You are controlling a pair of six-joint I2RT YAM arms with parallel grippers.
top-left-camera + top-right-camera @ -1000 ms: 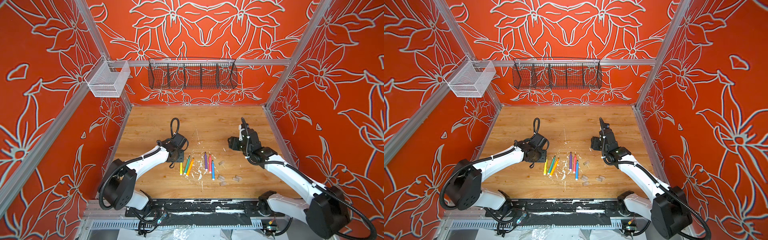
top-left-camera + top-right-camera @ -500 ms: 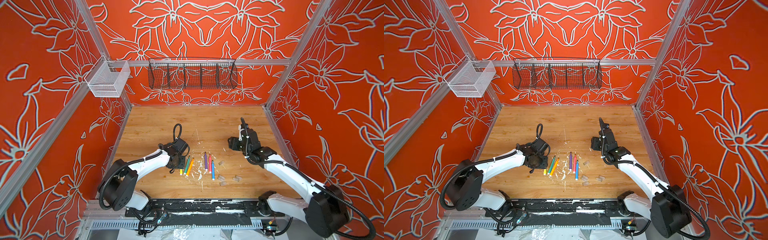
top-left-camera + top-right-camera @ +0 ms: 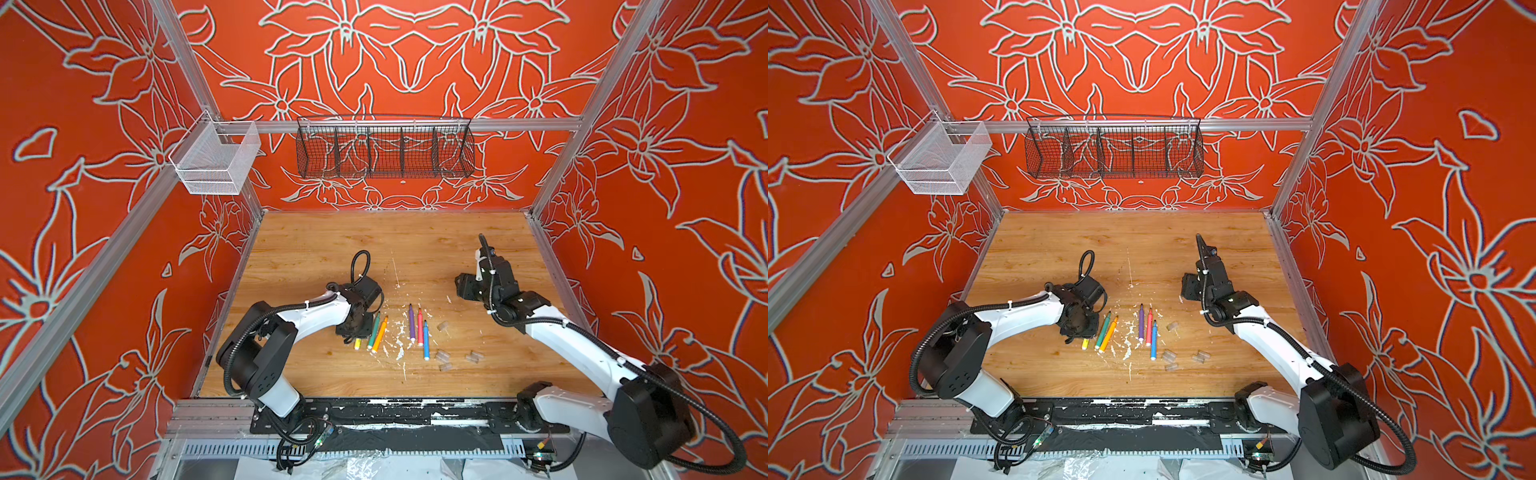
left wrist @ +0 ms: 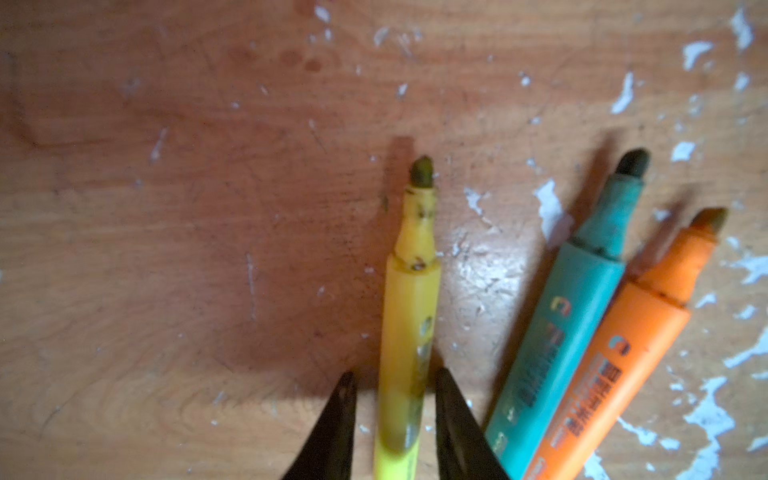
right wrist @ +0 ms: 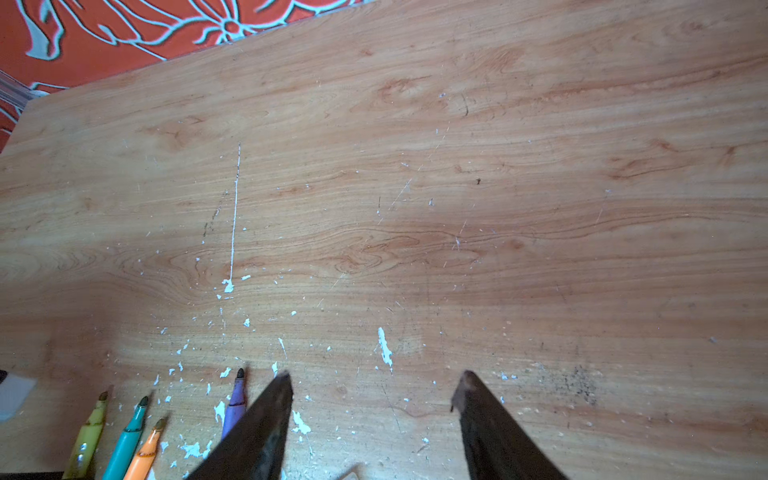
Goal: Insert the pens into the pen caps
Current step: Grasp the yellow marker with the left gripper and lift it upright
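Six pens [image 3: 411,324] near table's [image 3: 332,241] front edge

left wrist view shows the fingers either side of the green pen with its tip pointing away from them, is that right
Not quite. The left gripper has its fingers either side of the yellow pen, not the green pen, which lies beside it outside the fingers. The left wrist view shows this; the tip does point away from them.

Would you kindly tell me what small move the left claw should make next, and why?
Probably close the left claw on the yellow pen: its jaws straddle the barrel, which lies flat on the table, with a slim gap showing, so it is not gripped yet.
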